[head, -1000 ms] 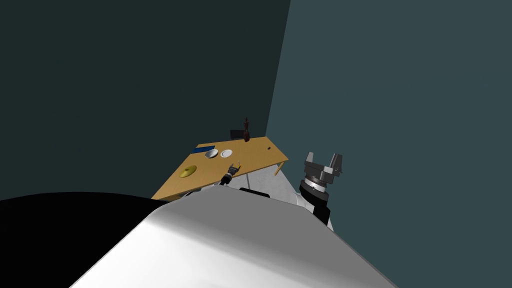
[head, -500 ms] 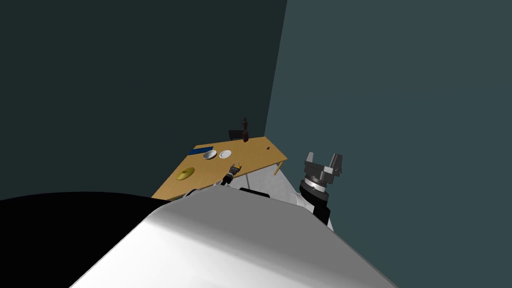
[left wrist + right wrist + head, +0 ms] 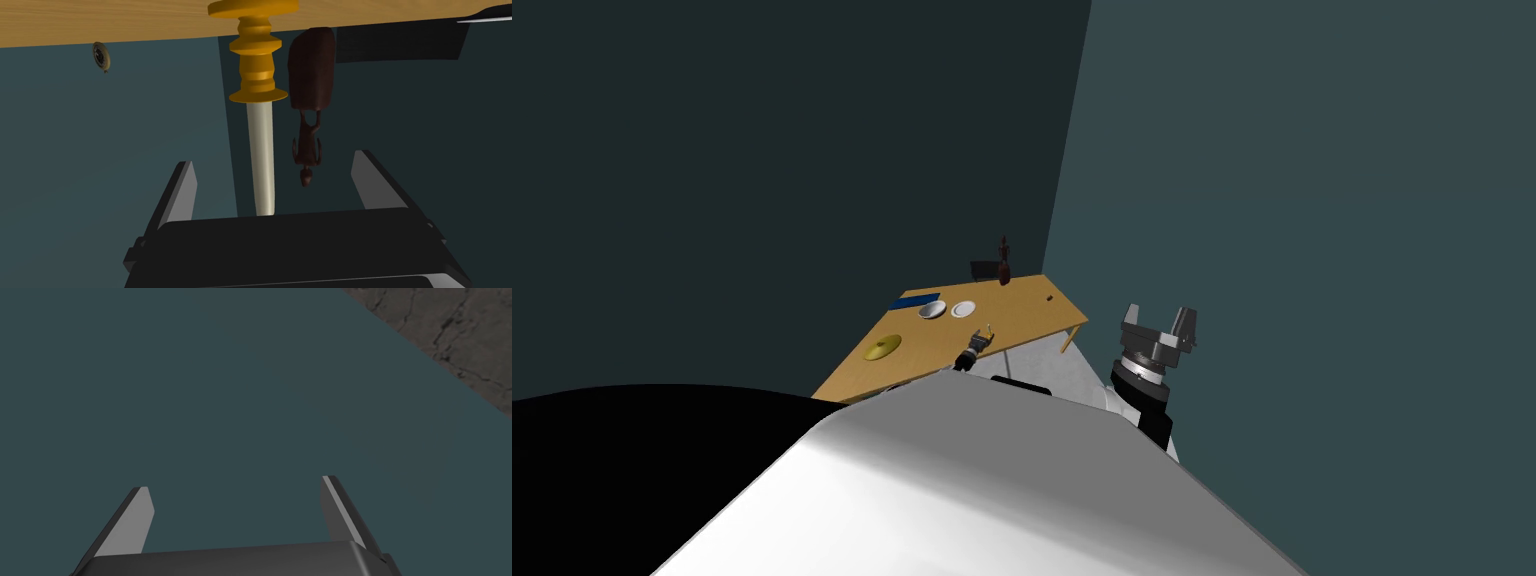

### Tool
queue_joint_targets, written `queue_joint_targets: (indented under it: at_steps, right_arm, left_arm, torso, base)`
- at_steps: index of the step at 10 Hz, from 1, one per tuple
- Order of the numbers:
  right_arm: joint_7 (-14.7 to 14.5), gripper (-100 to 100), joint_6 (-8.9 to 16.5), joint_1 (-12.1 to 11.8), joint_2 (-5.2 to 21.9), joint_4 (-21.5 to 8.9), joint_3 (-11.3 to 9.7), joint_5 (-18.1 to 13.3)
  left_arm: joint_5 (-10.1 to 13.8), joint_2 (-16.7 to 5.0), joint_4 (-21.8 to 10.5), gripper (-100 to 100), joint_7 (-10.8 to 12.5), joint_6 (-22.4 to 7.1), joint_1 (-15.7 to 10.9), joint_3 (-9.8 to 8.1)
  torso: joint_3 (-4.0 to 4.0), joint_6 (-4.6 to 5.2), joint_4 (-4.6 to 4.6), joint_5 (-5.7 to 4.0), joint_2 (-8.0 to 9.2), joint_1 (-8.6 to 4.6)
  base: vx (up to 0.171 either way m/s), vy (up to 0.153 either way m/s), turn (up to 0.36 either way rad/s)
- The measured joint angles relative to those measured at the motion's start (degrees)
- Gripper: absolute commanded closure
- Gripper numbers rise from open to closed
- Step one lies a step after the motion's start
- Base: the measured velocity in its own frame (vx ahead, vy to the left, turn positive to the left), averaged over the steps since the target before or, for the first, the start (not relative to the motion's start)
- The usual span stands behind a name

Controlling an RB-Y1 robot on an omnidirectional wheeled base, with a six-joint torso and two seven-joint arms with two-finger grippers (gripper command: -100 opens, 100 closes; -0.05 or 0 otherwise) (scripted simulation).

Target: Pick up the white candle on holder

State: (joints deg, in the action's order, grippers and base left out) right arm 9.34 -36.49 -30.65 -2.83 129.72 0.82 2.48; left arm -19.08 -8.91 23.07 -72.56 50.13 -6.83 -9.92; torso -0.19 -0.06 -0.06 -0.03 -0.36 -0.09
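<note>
1. Type: a room in a home, at a corner where two plain teal walls (image 3: 1292, 200) meet.
2. Furniture: a wooden table (image 3: 1037, 312) set in that corner.
3. Household goods on the table: a white bowl (image 3: 932, 311), a white plate (image 3: 964, 308), a yellow dish (image 3: 884, 348), a dark carved figurine (image 3: 1003, 262) at the far edge, and a pale candle (image 3: 262, 155) in a turned yellow holder (image 3: 256, 60).

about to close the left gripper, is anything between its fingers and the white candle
Nothing visible does. The white candle, standing in its yellow holder, lies between the open fingers of the left gripper, with bare gaps on both sides. The dark brown figurine stands farther back, behind the candle.
</note>
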Motion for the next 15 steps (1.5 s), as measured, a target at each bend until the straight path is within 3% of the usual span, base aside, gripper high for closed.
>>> queue_joint_targets:
  at_steps: [1, 2, 4, 7, 9, 13, 15]
  right_arm:
    - [0.0, 0, 0.0, 0.0, 0.0, 0.0, 0.0, 0.0]
    - [0.0, 0, 0.0, 0.0, 0.0, 0.0, 0.0, 0.0]
    - [0.0, 0, 0.0, 0.0, 0.0, 0.0, 0.0, 0.0]
    - [0.0, 0, 0.0, 0.0, 0.0, 0.0, 0.0, 0.0]
    - [0.0, 0, 0.0, 0.0, 0.0, 0.0, 0.0, 0.0]
    - [0.0, 0, 0.0, 0.0, 0.0, 0.0, 0.0, 0.0]
    - [0.0, 0, 0.0, 0.0, 0.0, 0.0, 0.0, 0.0]
  left_arm:
    - [0.0, -0.2, -1.5, -100, -0.1, 1.0, -0.6, -0.21]
    - [-0.9, -0.4, 0.1, -100, 0.5, 1.5, 1.0, -0.27]
    - [-2.5, -1.3, -2.3, -100, 1.2, 5.3, 1.8, -1.15]
    - [-4.1, -0.8, 4.4, -100, 3.0, 3.6, 6.4, -0.64]
    - [-6.9, -1.6, 7.3, -100, 5.1, 6.0, 10.2, -1.12]
    - [-10.2, -2.3, 10.6, -100, 7.4, 8.8, 15.2, -1.7]
    - [-12.0, -2.5, 14.8, -100, 9.1, 9.0, 18.9, -1.64]
  torso:
    - [0.03, 0.0, 0.01, 0.0, 0.05, 0.03]
    - [-0.02, -0.03, -0.01, 0.0, -0.04, -0.01]
    - [-0.14, 0.0, -0.06, -0.01, -0.24, -0.05]
    - [0.05, -0.03, 0.01, 0.02, 0.08, 0.09]
    - [-0.2, -0.01, -0.07, -0.03, -0.34, -0.17]
    - [-0.11, 0.0, -0.04, -0.01, -0.18, -0.03]
    - [-0.05, 0.0, -0.02, -0.01, -0.09, -0.03]
  base:
    - [0.1, -0.03, 0.102]
    - [0.159, -0.042, 0.162]
    - [0.113, -0.033, 0.013]
    - [0.085, -0.012, 0.084]
    - [0.165, -0.085, 0.104]
    - [0.126, -0.045, 0.071]
    - [0.138, -0.063, 0.116]
